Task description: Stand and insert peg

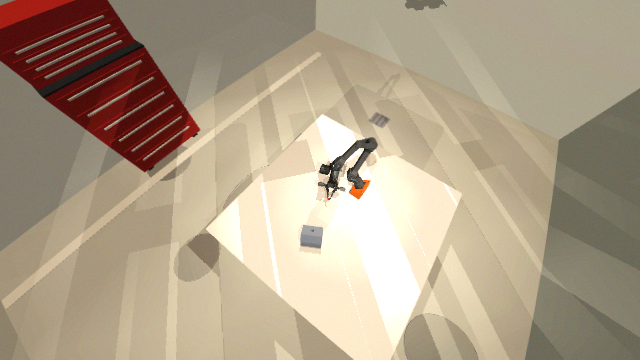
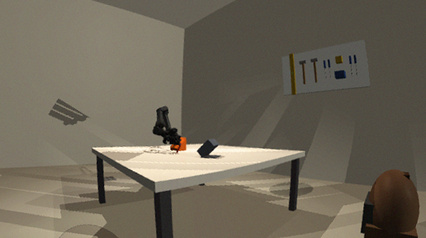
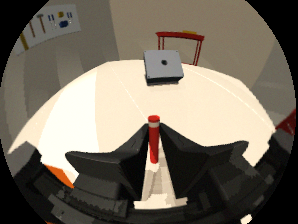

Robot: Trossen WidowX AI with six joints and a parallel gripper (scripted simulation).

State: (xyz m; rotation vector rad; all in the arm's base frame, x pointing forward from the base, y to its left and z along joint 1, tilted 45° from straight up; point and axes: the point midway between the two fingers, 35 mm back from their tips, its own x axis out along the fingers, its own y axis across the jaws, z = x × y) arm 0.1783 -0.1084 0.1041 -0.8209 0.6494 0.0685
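Note:
The red peg (image 3: 154, 145) (image 1: 329, 199) stands roughly upright between the fingertips in the wrist view, its white band near the upper end. My gripper (image 3: 153, 126) (image 1: 330, 195) is shut on the peg. In the exterior view the peg (image 2: 177, 151) shows as a small red mark low at the table top, below the dark fingers. Whether its plain lower end touches the table cannot be told. The grey sloped panel block (image 1: 311, 236) (image 2: 207, 147) (image 3: 163, 70) stands apart from the gripper, farther out from the arm's base. Its one dark hole (image 1: 312, 230) (image 3: 164, 62) shows in the face.
The white table (image 1: 280, 210) (image 2: 232, 159) bears the arm's orange base (image 1: 355, 193) (image 2: 182, 144). A red tool cabinet (image 1: 115, 95) and a wall board with tools (image 2: 329, 68) are beyond the table.

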